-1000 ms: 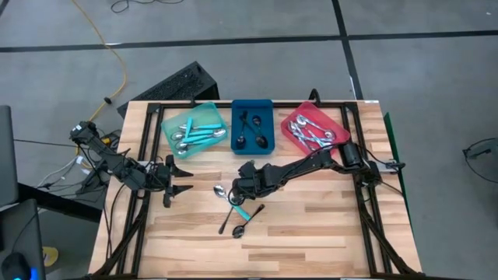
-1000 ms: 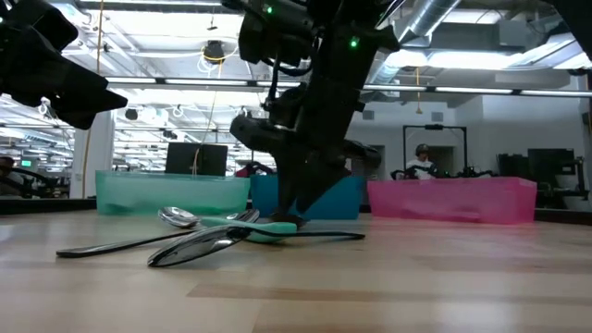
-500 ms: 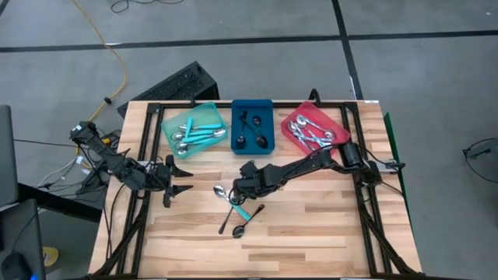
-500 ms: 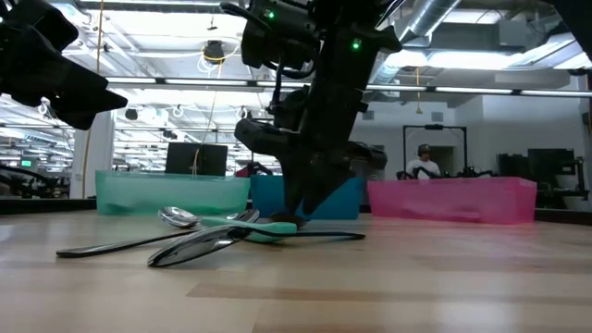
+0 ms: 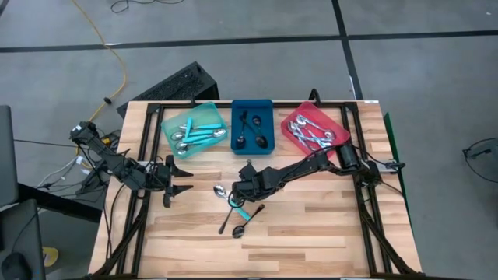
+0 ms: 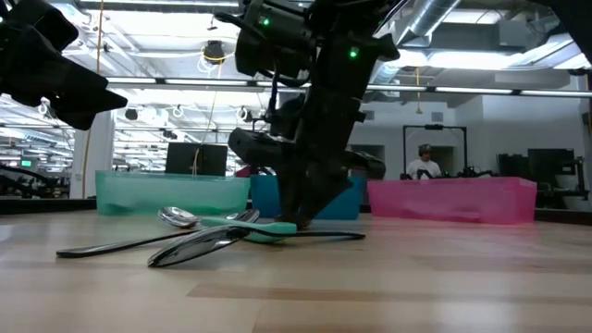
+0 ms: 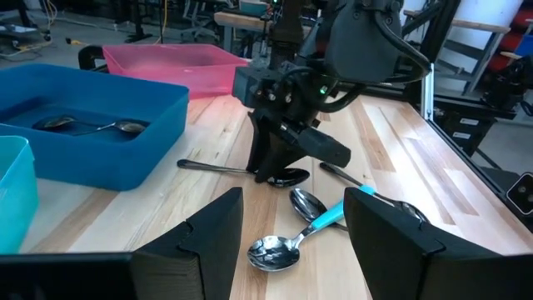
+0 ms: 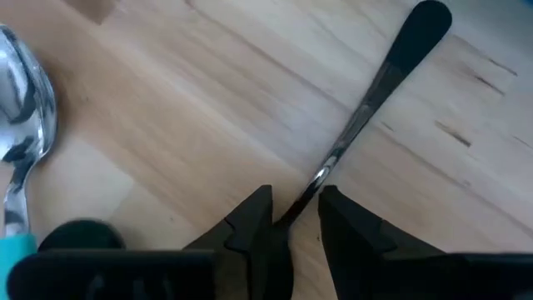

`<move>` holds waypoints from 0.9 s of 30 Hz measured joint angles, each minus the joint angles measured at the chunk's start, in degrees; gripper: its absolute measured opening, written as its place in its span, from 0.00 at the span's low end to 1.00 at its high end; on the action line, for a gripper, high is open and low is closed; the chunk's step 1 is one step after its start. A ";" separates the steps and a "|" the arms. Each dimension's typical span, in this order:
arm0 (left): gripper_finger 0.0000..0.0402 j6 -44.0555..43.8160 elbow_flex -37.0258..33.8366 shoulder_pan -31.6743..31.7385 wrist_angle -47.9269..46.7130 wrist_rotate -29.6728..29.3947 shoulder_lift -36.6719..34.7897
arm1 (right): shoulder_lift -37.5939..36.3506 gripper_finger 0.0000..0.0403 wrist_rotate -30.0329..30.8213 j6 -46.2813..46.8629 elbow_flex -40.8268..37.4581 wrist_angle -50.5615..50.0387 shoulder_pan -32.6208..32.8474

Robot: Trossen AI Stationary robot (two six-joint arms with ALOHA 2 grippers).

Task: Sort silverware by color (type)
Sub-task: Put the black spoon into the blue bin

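Here, right claw (image 8: 293,218) part open around one black spoon (image 8: 375,83), left claw (image 7: 291,242) spread, three trays.

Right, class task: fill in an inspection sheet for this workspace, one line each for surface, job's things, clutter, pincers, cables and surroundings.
Surface: wooden table, black frame rails along its sides.
Job's things: loose spoons at mid-table, including a teal-handled spoon; more spoons in the teal tray, blue tray and red tray.
Clutter: nothing seen.
Pincers: right pincer low at the table, part open around a black spoon; left pincer open, waiting near the table's left edge.
Cables: yellow cable on the floor; wires beside the left arm.
Surroundings: grey floor; a person far behind.
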 joint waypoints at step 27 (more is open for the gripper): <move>0.48 -0.41 0.00 -0.01 0.00 -0.02 0.00 | -0.40 0.05 -0.02 -6.33 -0.10 -0.86 0.43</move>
